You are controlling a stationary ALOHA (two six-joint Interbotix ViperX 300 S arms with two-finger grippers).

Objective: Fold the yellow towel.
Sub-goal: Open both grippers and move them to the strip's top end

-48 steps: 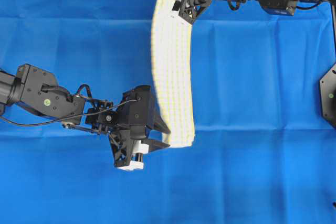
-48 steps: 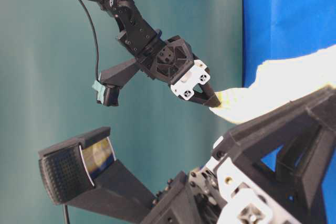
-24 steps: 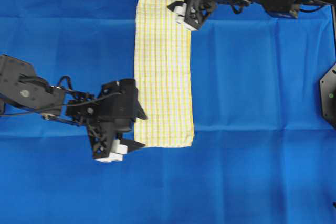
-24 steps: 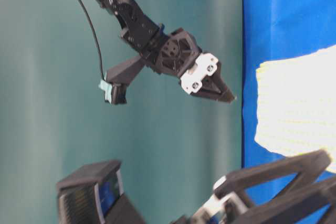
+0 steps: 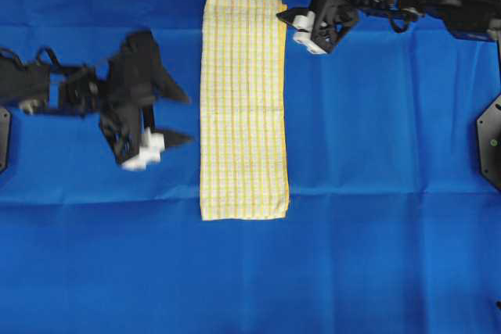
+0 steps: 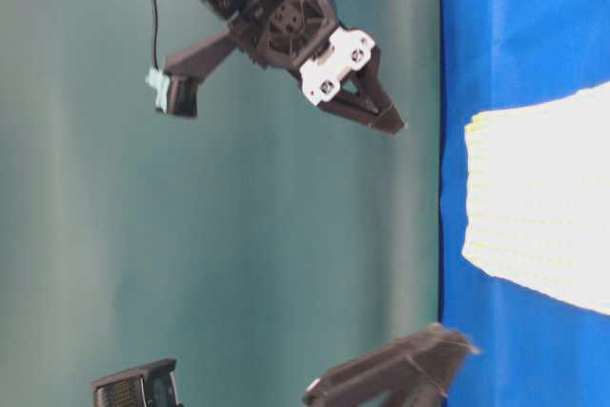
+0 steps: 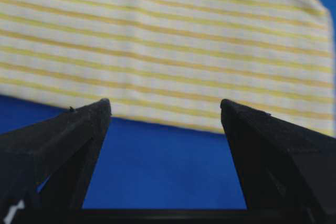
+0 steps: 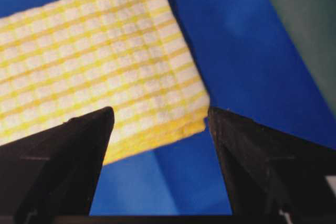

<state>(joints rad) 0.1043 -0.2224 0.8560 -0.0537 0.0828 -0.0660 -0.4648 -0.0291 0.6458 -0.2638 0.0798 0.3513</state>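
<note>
The yellow towel [image 5: 244, 107] lies flat on the blue tablecloth as a long narrow strip, white with yellow checks. It also shows in the table-level view [image 6: 538, 197] and in both wrist views [image 7: 168, 51] [image 8: 94, 61]. My left gripper [image 5: 184, 119] [image 7: 164, 106] hovers open just left of the towel's long edge, nothing between its fingers. My right gripper [image 5: 293, 33] [image 6: 381, 107] [image 8: 160, 111] is open and empty beside the towel's far right corner, raised off the cloth.
The blue tablecloth [image 5: 391, 193] covers the whole surface, with faint creases. A black fixture [image 5: 489, 142] sits at the right edge. A teal backdrop [image 6: 238, 235] stands behind the table. The blurred left arm [image 6: 400, 374] pokes into the bottom of the table-level view.
Both grippers have let go of the towel and opened. The towel dropped from a lifted arc to lie flat. The left gripper drew back left, the right gripper moved right.
</note>
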